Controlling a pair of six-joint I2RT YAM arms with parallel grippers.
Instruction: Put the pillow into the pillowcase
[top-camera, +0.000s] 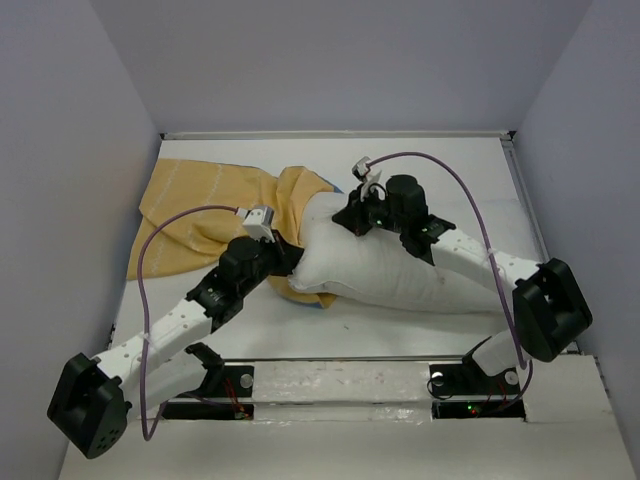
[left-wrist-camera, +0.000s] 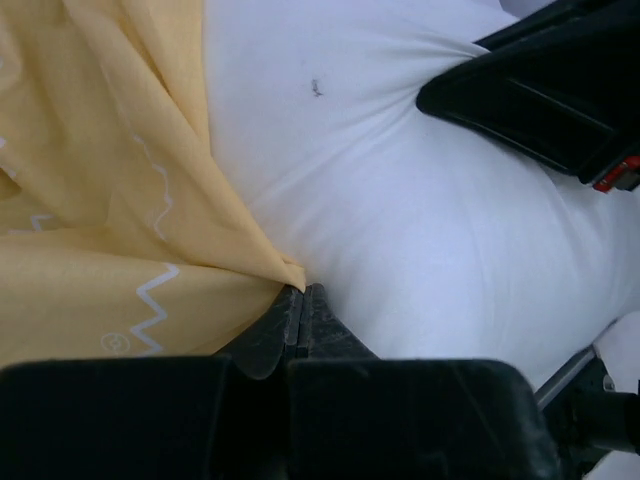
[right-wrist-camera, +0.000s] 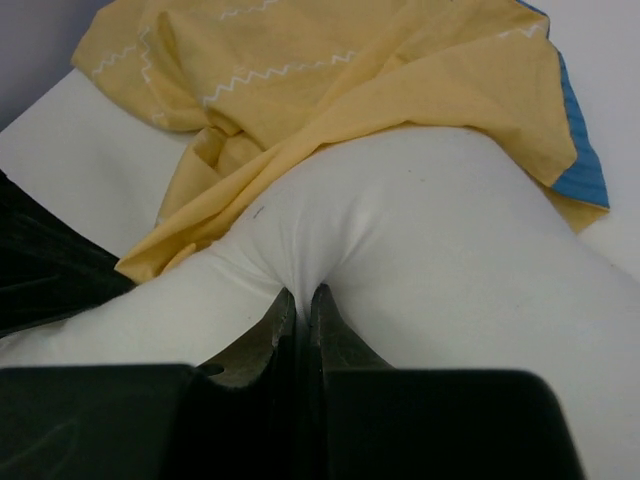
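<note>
1. White worktop (top-camera: 450, 170), boxed by pale grey panels (top-camera: 70, 150) on the left, far and right sides.
2. White pillow (top-camera: 400, 275): lies across the middle of the worktop, long axis left to right, mostly bare. Its far-left end sits on yellow fabric.
3. Yellow pillowcase (top-camera: 215, 205): bunched at far left, mustard side up with white zigzag lines, blue strip showing at one edge. Its right edge lies under the pillow's end.
4. Black left end effector (left-wrist-camera: 303, 292): at the pillow's left corner, jaws pressed together, pinching the pillowcase hem where it meets the white fabric.
5. Black right end effector (right-wrist-camera: 300, 295): on the pillow's far edge, jaws nearly together, a puckered fold of pillow fabric clamped between them.
</note>
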